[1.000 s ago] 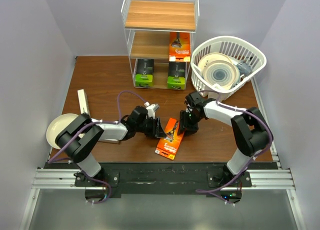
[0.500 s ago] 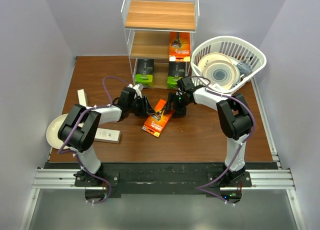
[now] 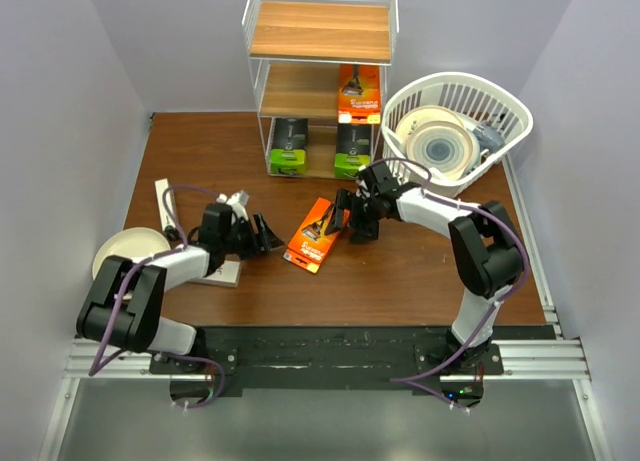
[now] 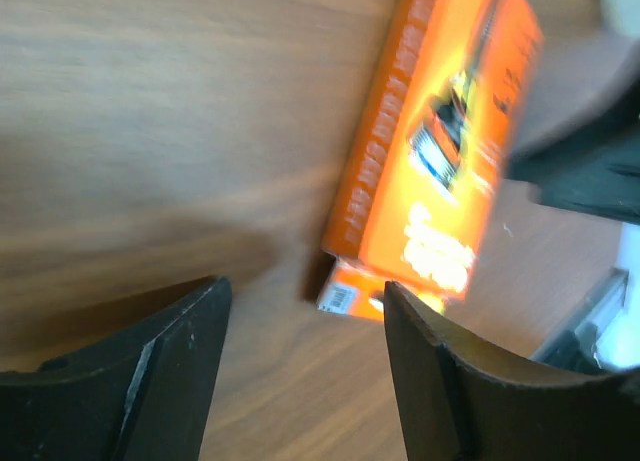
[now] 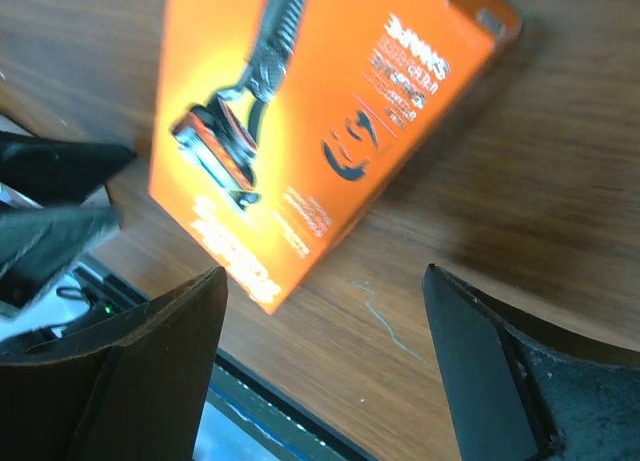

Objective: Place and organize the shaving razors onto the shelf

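top view, orange card [image 3: 316, 234]: a flat, glossy retail pack lying face up at mid-table, near of the shelf and between the two arms; not yet on a board.
top view, shelf [image 3: 320, 31]: a thin white wire frame with three wood-grain boards, at the far edge of the brown table [image 3: 200, 151]. A second orange pack [image 3: 360, 91] stands on the middle board and the black boxes [image 3: 288, 146] with lime ends stand on the bottom one.
top view, slim white box [image 3: 164, 203]: at the left of the table, well apart from the shelf.
top view, left gripper [image 3: 266, 233]: just left of the card, jaws apart, holding nothing.
top view, right gripper [image 3: 350, 219]: at the card's far-right end, jaws apart.
top view, why flanked: I judge that a thin card flat on wood gives little edge to pinch, so one arm may steady it while the other lifts.
left wrist, left gripper [image 4: 300, 301]: dark, matte, wedge-shaped jaws with bare table between them. The card [image 4: 440, 151] lies ahead to the right, untouched and blurred, and a barcode shows on its thin end.
right wrist, right gripper [image 5: 322, 281]: jaws spread wide. The card [image 5: 310, 111] lies just ahead, with a razor picture and white lettering on smooth orange print.
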